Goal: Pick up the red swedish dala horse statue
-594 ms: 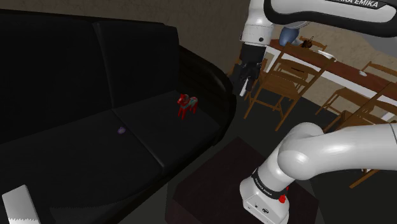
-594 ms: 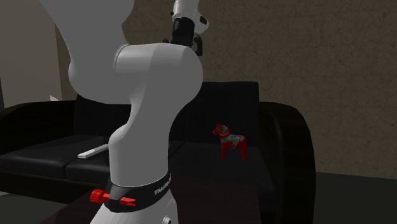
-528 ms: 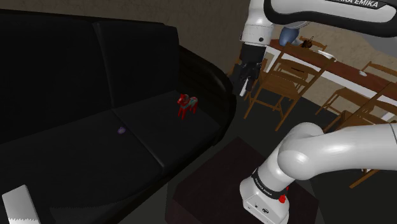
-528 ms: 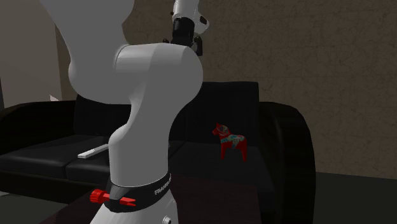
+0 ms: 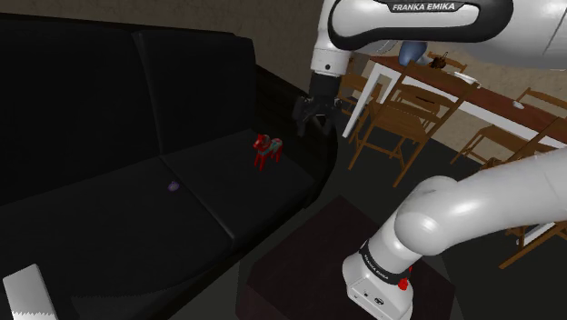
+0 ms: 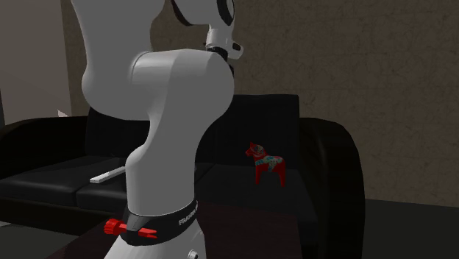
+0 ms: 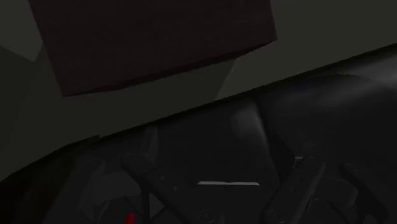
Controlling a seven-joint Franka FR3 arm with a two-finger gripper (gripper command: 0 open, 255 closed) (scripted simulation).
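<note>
Shoulder view: horse (image 5: 266, 151) on sofa (image 5: 136, 118) beside armrest (image 5: 282, 100)

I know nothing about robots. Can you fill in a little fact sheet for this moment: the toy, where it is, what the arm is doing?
Toy: red horse statue, standing upright
Place: seat of the black sofa, near the armrest
End effector: open, in the air, apart from the horse
Also on sofa: small purple thing; flat white object
Behind: wooden chairs
</note>
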